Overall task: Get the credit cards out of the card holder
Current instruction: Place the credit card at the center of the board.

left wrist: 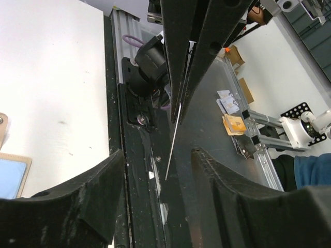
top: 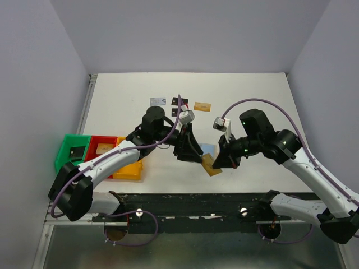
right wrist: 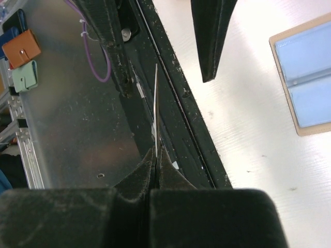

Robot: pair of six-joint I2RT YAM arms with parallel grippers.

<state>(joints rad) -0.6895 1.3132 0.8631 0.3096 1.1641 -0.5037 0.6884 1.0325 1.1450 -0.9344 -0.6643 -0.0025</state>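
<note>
Currently the right gripper (right wrist: 155, 155) is pinching an orange-gold card (top: 212, 166) between fingers pressed tight together. In the right wrist view the card is showing edge-on, as a thin pale line rising from the closed fingertips. The left gripper (left wrist: 158, 155) is facing it with its jaws spread. One padded finger (left wrist: 83, 201) is standing on each side of the card's free edge, and in the left wrist view neither pad is touching it. From above, the two grippers are meeting nose to nose near the front middle of the table (top: 252, 101), with the card tilting between them.

The card holder (right wrist: 305, 77) is lying open and flat on the table, its two light-blue panels facing up inside a tan border. In the top view it is sitting just behind the held card, partly hidden by the two grippers. The held card is standing clear of it.

Four more cards are lying in a loose row toward the far side of the table, well apart from the card holder. They are a silvery-white card (top: 157, 101), a black card (top: 175, 101), a second black card (top: 183, 108) partly under the left wrist camera, and a second orange-gold card (top: 202, 106). At the left edge a green bin (top: 63, 154), a red bin (top: 95, 140) and a yellow bin (top: 126, 174) are sitting side by side, with the left arm crossing over them.
</note>
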